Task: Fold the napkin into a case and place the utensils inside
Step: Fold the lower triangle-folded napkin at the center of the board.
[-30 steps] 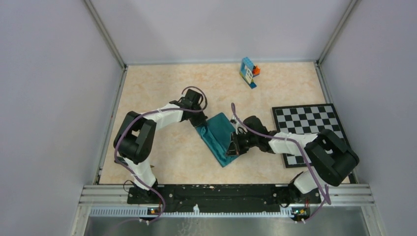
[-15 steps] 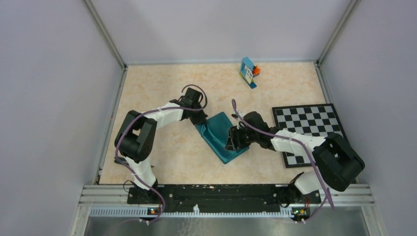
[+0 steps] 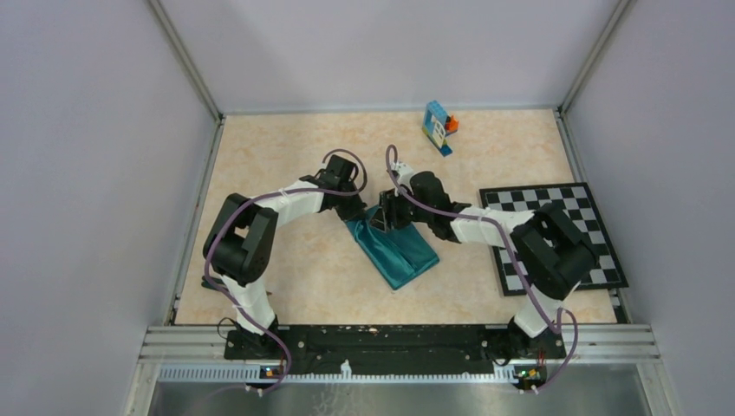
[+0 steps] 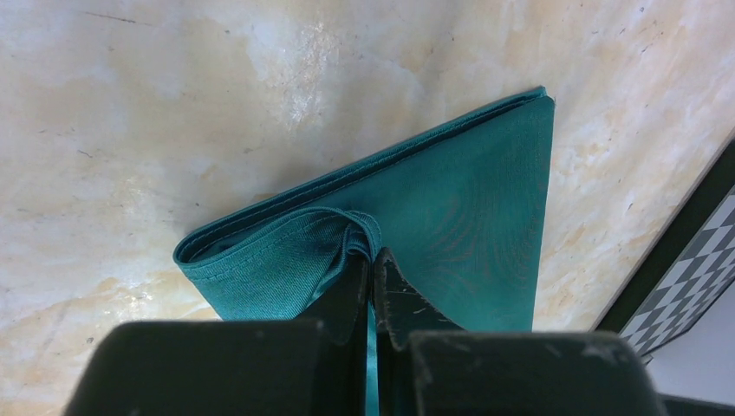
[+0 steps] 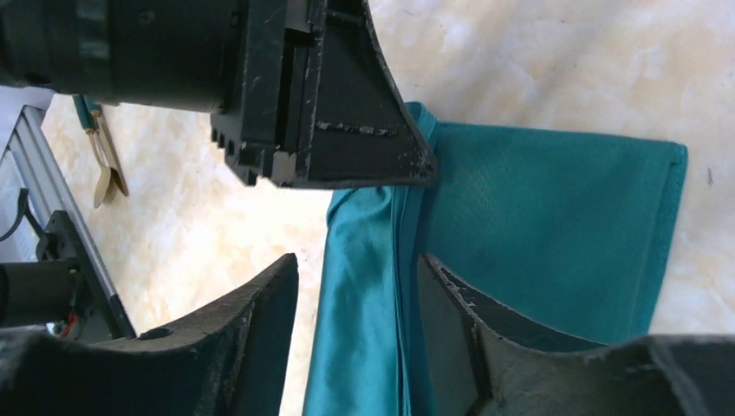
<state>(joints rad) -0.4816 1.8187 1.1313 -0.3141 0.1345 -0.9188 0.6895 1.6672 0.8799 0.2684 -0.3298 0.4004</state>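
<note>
The napkin [image 3: 397, 251] is a teal cloth folded into a narrow strip that lies slanted at the table's middle. My left gripper [image 4: 371, 260] is shut on a bunched fold at the strip's far end [image 4: 468, 191]. My right gripper [image 5: 357, 264] is open and hovers over that same end [image 5: 537, 225], straddling a shiny inner fold. It sits just beside the left gripper [image 5: 347, 130]. In the top view the two grippers [image 3: 360, 206] [image 3: 380, 218] nearly meet. Golden-yellow utensils [image 5: 102, 165] with green parts lie on the table beyond, seen only in the right wrist view.
A black-and-white checkerboard mat [image 3: 555, 217] lies to the right of the napkin, and its corner [image 4: 693, 269] shows in the left wrist view. Blue-orange toy blocks [image 3: 439, 126] stand at the back of the table. A metal rail [image 3: 399, 342] runs along the near edge.
My right gripper opened, let go of the napkin's near part and moved up-left to the far end beside the left gripper. The napkin's near part now lies flat. The left gripper kept its hold.
</note>
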